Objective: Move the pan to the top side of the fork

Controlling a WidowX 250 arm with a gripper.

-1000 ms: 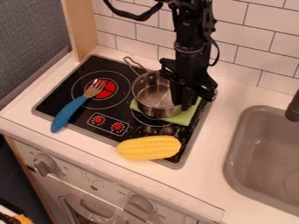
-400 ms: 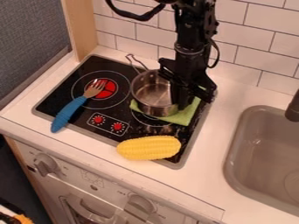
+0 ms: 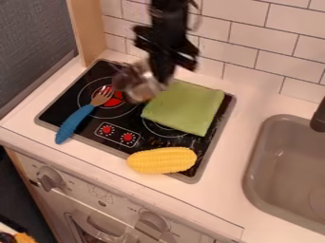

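Pan off the cloth, in the gripper, beside the fork's tines

Print: small markings on the oven panel (image 3: 100, 191) between its knobs, too small to make out. On the stove (image 3: 60, 107), a pale outline frames two red dials (image 3: 117, 133).

Change: in the earlier frames the pan stands on the green cloth (image 3: 185, 107), the gripper at its right side. Now gripper and pan are well over toward the upper left, both blurred by motion. The cloth lies uncovered across the right burner. Fork and corn keep their places.

Gripper (image 3: 160, 76): closed on the pan (image 3: 136, 85) at its right side, as seen in the view; exact grip point blurred. Pan is over the upper part of the stove, just right of the fork's tines. Cannot tell how high it hangs.

Fork (image 3: 83, 113): tines on the left burner's red centre, blue handle slanting down to the stove's lower left edge. Corn (image 3: 162, 160): lies across the front edge, below the cloth. Sink (image 3: 257, 156): right of the stove, set in the white counter (image 3: 227, 175).
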